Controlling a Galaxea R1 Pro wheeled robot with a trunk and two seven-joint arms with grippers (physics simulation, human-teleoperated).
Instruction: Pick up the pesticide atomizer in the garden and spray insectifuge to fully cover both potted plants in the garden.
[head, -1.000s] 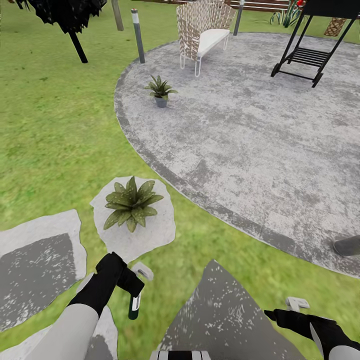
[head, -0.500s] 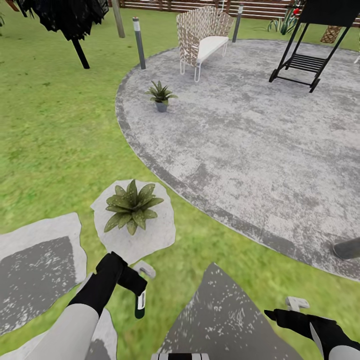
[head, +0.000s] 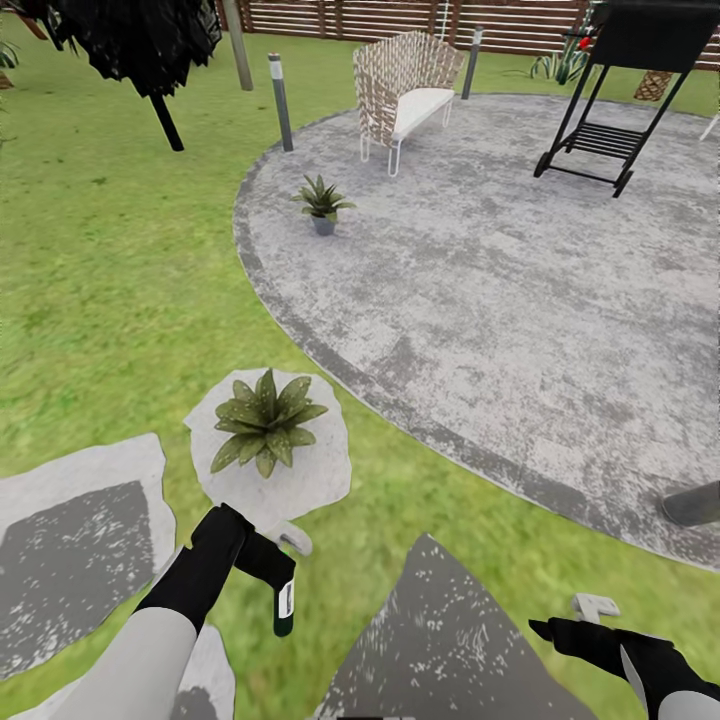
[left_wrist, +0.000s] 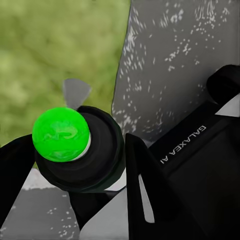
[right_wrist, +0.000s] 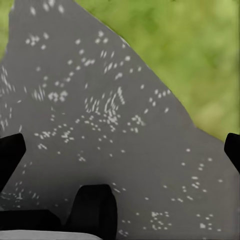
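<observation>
Seen from the head camera, the left gripper (head: 268, 570) sits at the lower left of the frame, clamped on the atomizer (head: 283, 603), whose dark lower part with a white label hangs down over the grass. In the left wrist view the bottle (left_wrist: 80, 147) shows end-on between the black fingers (left_wrist: 142, 175), with a bright green round spot on it. Just above the gripper in the head view, a potted plant (head: 264, 421) spreads its leaves on a pale stepping stone (head: 310, 470); its pot is hidden under the foliage. The second plant (head: 321, 203) stands in a grey pot near the left edge of the patio (head: 520, 290), well apart from the first, in the upper middle of the frame. The right gripper (head: 590, 620) rests at the lower right above a dark grey stone (head: 440, 640). The right wrist view shows its black fingertips (right_wrist: 11, 155) at opposite edges of the picture, spread wide with nothing between them. A wicker bench (head: 405, 75), a black barbecue grill (head: 620, 90) and a slatted fence (head: 400, 18) line the top of the frame beyond the patio.
</observation>
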